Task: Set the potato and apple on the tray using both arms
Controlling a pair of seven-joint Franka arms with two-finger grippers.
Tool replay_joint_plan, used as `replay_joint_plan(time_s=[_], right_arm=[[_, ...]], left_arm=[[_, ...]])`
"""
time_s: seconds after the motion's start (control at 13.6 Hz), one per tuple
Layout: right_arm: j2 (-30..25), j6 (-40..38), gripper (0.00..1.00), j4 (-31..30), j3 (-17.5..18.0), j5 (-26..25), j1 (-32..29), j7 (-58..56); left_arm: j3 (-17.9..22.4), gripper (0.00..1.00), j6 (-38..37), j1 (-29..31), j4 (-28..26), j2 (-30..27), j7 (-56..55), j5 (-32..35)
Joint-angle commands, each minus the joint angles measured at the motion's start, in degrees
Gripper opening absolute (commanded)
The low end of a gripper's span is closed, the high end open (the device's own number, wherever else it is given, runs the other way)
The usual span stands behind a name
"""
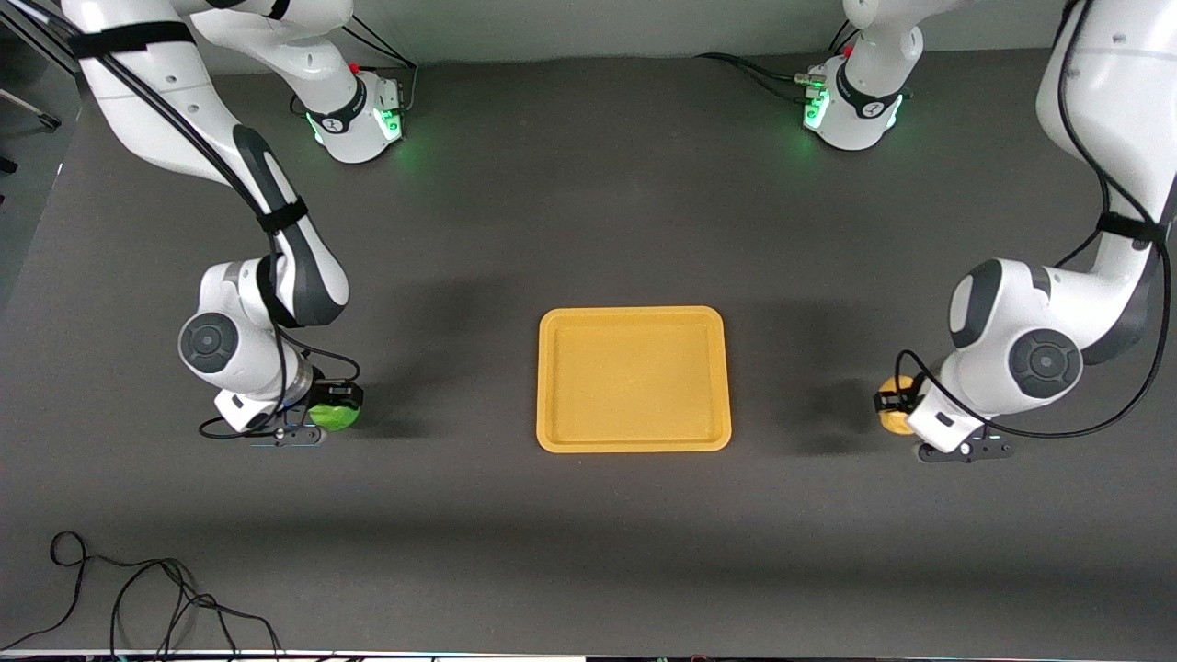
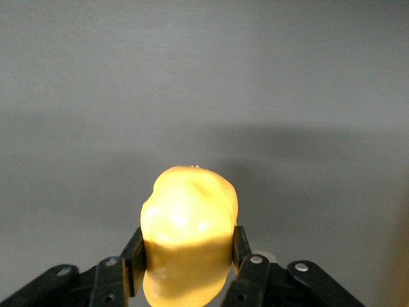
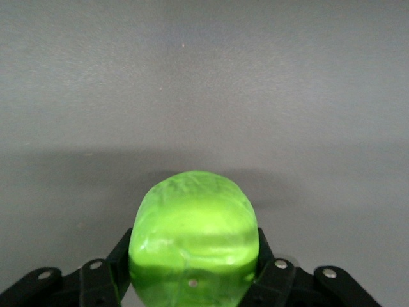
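The yellow-orange tray [image 1: 556,382] lies flat in the middle of the table, with nothing on it. My left gripper [image 1: 894,403] is at the left arm's end of the table, shut on the yellow-tan potato [image 1: 894,416]; the left wrist view shows the potato [image 2: 188,230] squeezed between both fingers [image 2: 134,259]. My right gripper [image 1: 338,401] is at the right arm's end of the table, shut on the bright green apple [image 1: 333,416]; the right wrist view shows the apple [image 3: 193,246] filling the gap between the fingers [image 3: 119,259]. Both fruits are held up, clear of the tabletop.
The dark grey table spreads wide round the tray. Loose black cables [image 1: 138,598] lie near the table's edge nearest the front camera, at the right arm's end. The two green-lit arm bases [image 1: 368,119] stand at the table's farthest edge.
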Motion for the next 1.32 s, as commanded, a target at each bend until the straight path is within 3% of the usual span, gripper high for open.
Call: replay_joint_plan(time_s=[0.0, 0.29, 0.59, 0.81, 1.1, 1.25], right_arm=[[-4.3, -10.4, 0.30, 4.6, -0.2, -0.7, 0.2, 1.6], [-4.6, -26.3, 0.28, 15.5, 0.2, -0.1, 0.4, 1.6], [-4.6, -27.5, 0.27, 17.4, 1.7, 2.6, 0.4, 2.8], [-4.1, -27.5, 0.26, 19.8, 5.7, 2.9, 0.4, 8.0], [-0.6, -23.6, 0.26, 22.2, 13.5, 2.8, 0.5, 18.8], [2.5, -21.6, 0.26, 24.7, 16.6, 2.5, 0.6, 24.9]], left_arm=[[-4.6, 0.36, -5.2, -4.3, 3.7, -0.8, -11.1, -1.2], [-4.7, 0.37, 2.5, -13.6, 3.8, 2.8, -22.7, -1.1], [-3.6, 0.39, 8.1, -19.2, 3.7, 8.3, -27.3, 0.8], [-2.9, 0.40, 10.7, -20.7, 3.4, 11.8, -31.5, 6.7], [-2.8, 0.61, 11.0, -20.8, 3.4, 12.3, -31.6, 7.0], [-2.8, 0.80, 11.0, -20.7, 3.4, 12.7, -31.4, 7.3]])
